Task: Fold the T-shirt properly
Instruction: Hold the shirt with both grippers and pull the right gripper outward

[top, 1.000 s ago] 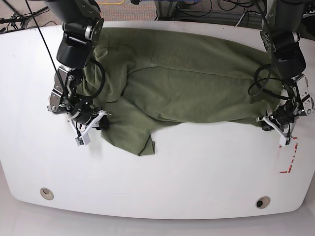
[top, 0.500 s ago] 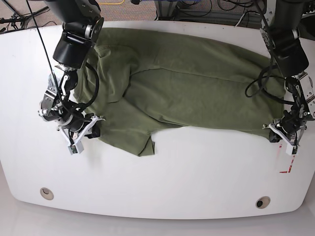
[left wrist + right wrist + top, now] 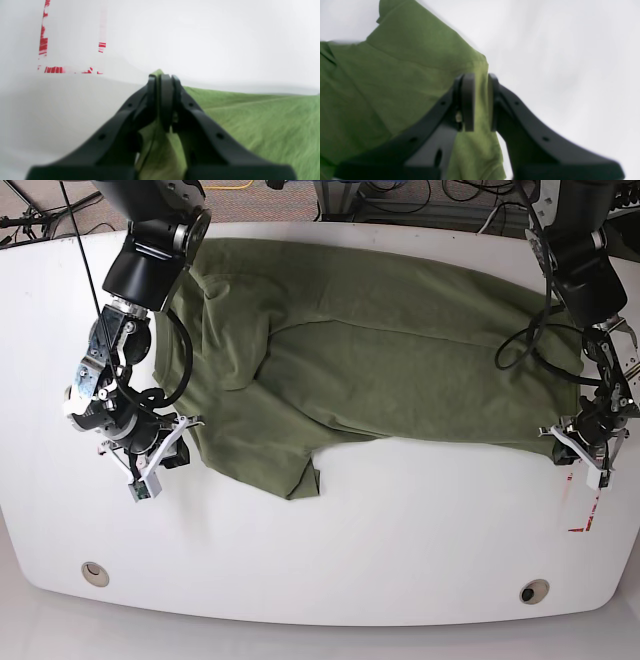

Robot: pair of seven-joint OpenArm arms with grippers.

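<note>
The olive-green T-shirt [image 3: 380, 360] lies wrinkled across the far half of the white table [image 3: 400, 530], with a folded flap [image 3: 300, 475] pointing toward the front. My right gripper [image 3: 165, 462] is at the shirt's left edge, open. In the right wrist view the green fabric [image 3: 395, 75] runs between the black fingers of that gripper [image 3: 477, 82]. My left gripper [image 3: 580, 452] is at the shirt's right corner. In the left wrist view this gripper [image 3: 161, 78] is shut on a pinched fold of the shirt [image 3: 250, 120].
Red tape marks [image 3: 585, 515] lie on the table beside my left gripper, and show again as red tape [image 3: 53, 69] in the left wrist view. Two round holes [image 3: 95, 572] [image 3: 533, 591] sit near the table's front edge. Cables lie on the floor behind the table.
Both grippers have moved outward and toward the front edge, only the left one holding the cloth. The right gripper went left, the left gripper went right, and the shirt's lower edge is drawn wider and flatter.
</note>
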